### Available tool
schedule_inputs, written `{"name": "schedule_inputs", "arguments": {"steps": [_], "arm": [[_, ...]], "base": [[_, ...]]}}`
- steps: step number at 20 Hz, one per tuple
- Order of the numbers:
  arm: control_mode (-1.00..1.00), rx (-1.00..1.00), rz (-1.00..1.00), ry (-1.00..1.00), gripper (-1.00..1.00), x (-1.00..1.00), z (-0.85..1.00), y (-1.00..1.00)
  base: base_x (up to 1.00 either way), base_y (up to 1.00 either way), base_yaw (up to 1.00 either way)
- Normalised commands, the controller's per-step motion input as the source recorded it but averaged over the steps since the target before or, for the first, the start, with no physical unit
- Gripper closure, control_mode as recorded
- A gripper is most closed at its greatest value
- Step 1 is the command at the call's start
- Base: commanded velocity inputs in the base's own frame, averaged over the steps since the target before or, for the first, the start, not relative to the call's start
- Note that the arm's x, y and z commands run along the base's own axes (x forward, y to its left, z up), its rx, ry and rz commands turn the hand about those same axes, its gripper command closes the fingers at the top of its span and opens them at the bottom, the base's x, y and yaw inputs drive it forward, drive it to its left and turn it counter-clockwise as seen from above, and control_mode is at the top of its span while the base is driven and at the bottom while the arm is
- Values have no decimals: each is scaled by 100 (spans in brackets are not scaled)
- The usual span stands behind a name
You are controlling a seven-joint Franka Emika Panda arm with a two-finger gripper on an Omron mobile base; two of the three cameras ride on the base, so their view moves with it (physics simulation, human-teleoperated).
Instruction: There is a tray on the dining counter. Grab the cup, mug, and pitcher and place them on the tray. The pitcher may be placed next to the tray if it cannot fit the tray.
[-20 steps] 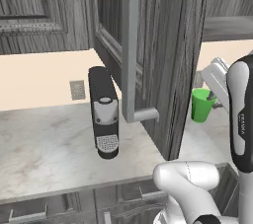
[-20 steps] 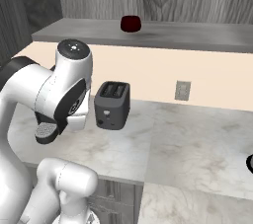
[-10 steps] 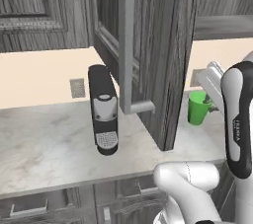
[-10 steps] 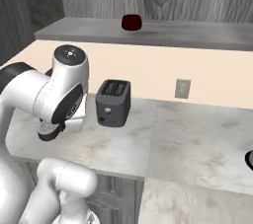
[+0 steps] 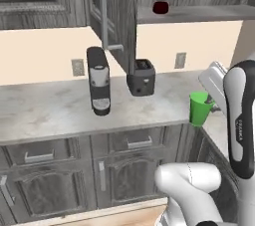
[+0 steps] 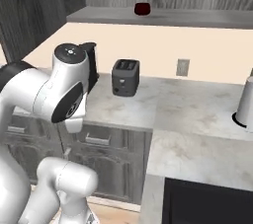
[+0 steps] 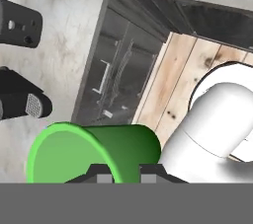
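At the tabletop's right end, the green cup (image 5: 200,109) hangs gripped in the fingers (image 7: 118,174).
Its bright green wall is smooth and plain, a handleless tumbler with a wide round mouth that fills the lower left of the hand view, where the 2 dark fingertips (image 7: 101,174) are clamped on its rim. From the left base view it sits just off the edge of the pale, grey-veined marble tabletop (image 5: 45,113). A dark red mug (image 5: 160,7), small and round, stands on the grey wood-grain shelf (image 5: 199,15) above. A tall black coffee machine (image 5: 98,86) and a boxy dark toaster (image 5: 141,76) stand on the marble, near an open grey cabinet door (image 5: 117,16).
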Motion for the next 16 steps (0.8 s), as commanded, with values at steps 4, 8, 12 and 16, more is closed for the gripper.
{"name": "schedule_inputs", "arguments": {"steps": [4,8,12,16], "arm": [[100,0,0,0,100,0,0,0],[100,0,0,0,100,0,0,0],[100,0,0,0,100,0,0,0],[100,0,0,0,100,0,0,0]], "base": [[-70,0,4],[-19,21,37],[-6,82,50],[-1,74,65]]}}
